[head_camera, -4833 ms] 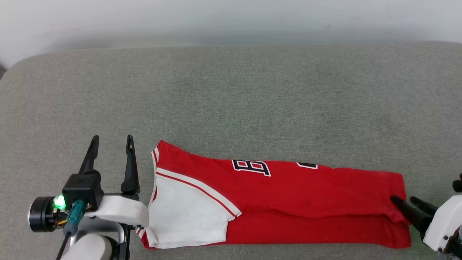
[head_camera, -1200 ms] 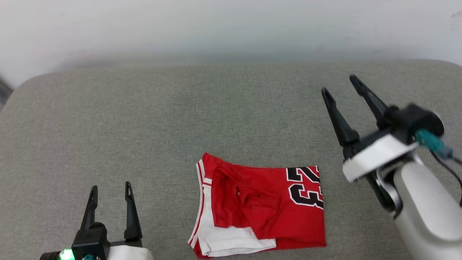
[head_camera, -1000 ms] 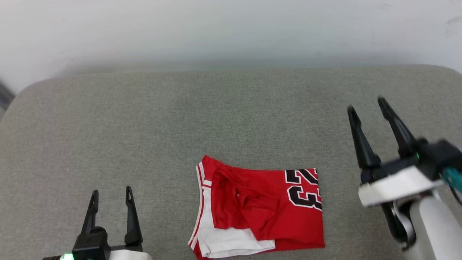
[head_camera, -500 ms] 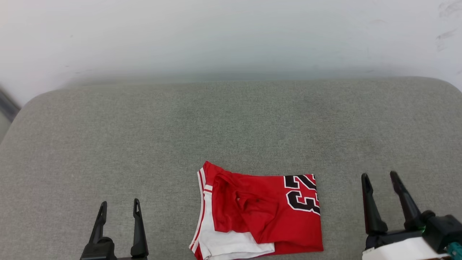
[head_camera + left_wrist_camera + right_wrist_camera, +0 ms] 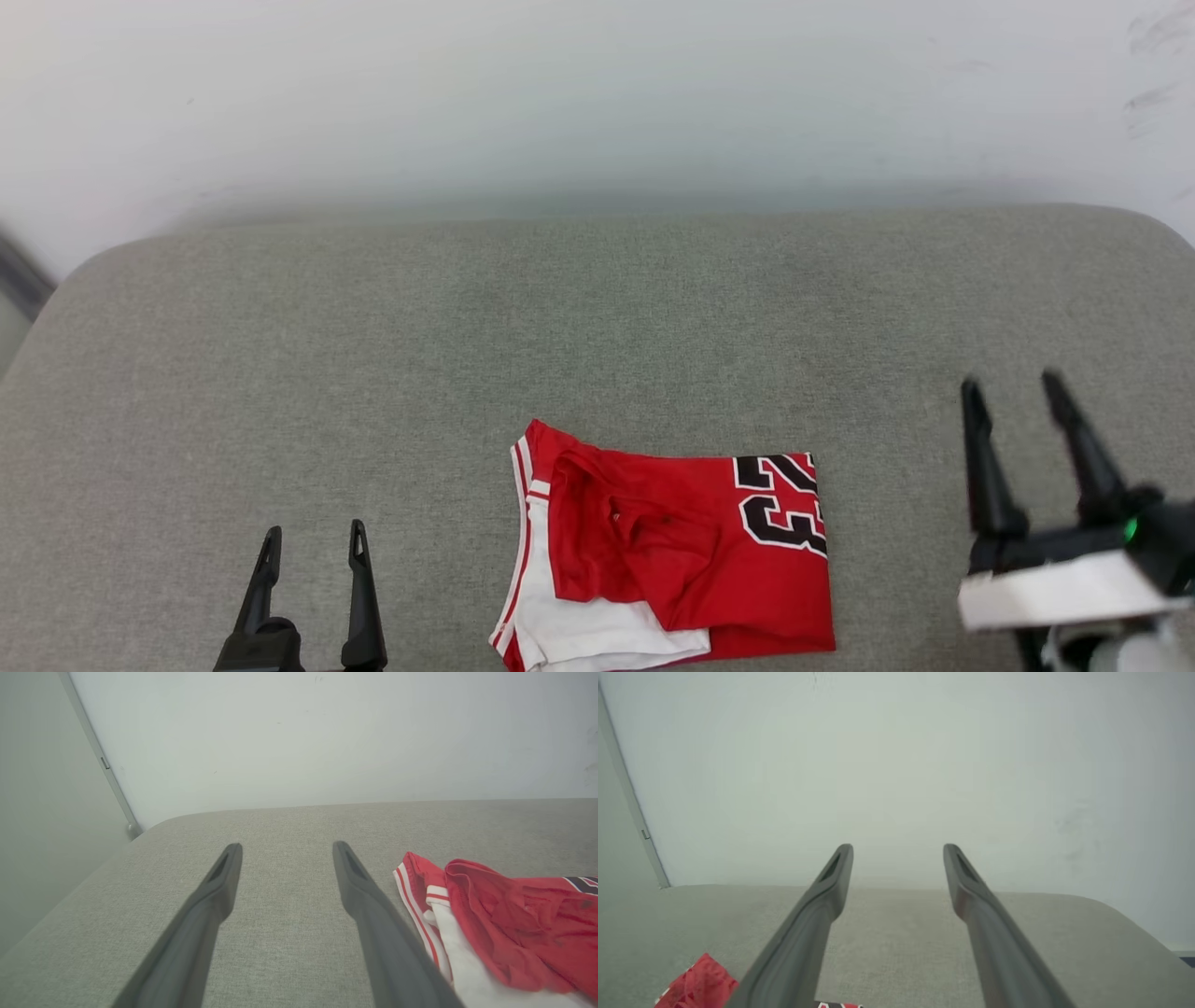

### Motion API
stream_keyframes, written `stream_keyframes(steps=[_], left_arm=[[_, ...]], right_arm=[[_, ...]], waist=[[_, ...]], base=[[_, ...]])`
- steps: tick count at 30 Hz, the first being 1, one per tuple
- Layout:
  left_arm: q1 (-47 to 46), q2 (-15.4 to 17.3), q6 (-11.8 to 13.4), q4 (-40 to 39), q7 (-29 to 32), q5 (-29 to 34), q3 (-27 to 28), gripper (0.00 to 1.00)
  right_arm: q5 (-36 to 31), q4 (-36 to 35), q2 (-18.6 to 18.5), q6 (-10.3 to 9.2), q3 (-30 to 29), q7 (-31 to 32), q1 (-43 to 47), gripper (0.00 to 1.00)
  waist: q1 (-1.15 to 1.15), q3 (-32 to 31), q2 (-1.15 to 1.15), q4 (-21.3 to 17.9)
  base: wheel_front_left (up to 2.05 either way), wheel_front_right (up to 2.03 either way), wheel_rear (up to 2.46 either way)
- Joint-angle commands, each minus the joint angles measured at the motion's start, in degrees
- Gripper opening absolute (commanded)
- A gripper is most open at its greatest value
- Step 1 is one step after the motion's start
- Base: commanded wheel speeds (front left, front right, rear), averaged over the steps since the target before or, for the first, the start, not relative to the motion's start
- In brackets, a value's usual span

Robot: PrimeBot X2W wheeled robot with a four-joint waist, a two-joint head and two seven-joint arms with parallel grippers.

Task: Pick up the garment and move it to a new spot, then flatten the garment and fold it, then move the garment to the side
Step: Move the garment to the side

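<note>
Folded garment point(image 5: 672, 560) lying on a grey cushion point(image 5: 597, 327), red panel uppermost, with a black number point(image 5: 780, 499) at its right end and a white sleeve showing along its left and near edges. Left gripper point(image 5: 315, 529), to the garment's left and apart from it, fingers spread, empty. Right gripper point(image 5: 1011, 381), to the garment's right and apart from it, fingers likewise spread, holding nothing. Both pairs of fingers point toward the pale wall point(image 5: 597, 93) beyond the garment.
</note>
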Motion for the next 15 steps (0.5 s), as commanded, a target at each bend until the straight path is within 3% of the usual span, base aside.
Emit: stream_keyframes(steps=[1, 6, 10, 15], left_arm=[[-0.26, -0.08, 0.04, 0.07, -0.13, -0.09, 0.01, 1.0], [-0.83, -0.09, -0.31, -0.11, -0.13, -0.09, -0.14, 1.0], [-1.25, -0.09, -0.57, -0.2, -0.13, 0.01, -0.38, 1.0], [-2.34, -0.08, -0.79, -0.25, -0.13, -0.16, -0.71, 1.0]], right_arm=[[-0.4, -0.5, -2.04, -0.02, 0.04, -0.14, -3.43, 1.0], [1.21, 3.03, -9.41, -0.02, 6.3, 3.84, -13.09, 1.0], [8.5, 5.74, -15.91, -0.02, 14.43, 18.72, -19.68, 1.0], [23.55, 7.93, -21.82, -0.02, 20.55, 39.91, -23.4, 1.0]], waist=[[0.0, 0.22, 0.0, -0.01], [0.0, 0.91, 0.0, 0.1], [0.0, 1.74, 0.0, 0.53], [0.0, 3.0, 0.0, 1.37]], base=[[0.0, 0.0, 0.0], [0.0, 0.0, 0.0], [0.0, 0.0, 0.0], [0.0, 0.0, 0.0]])
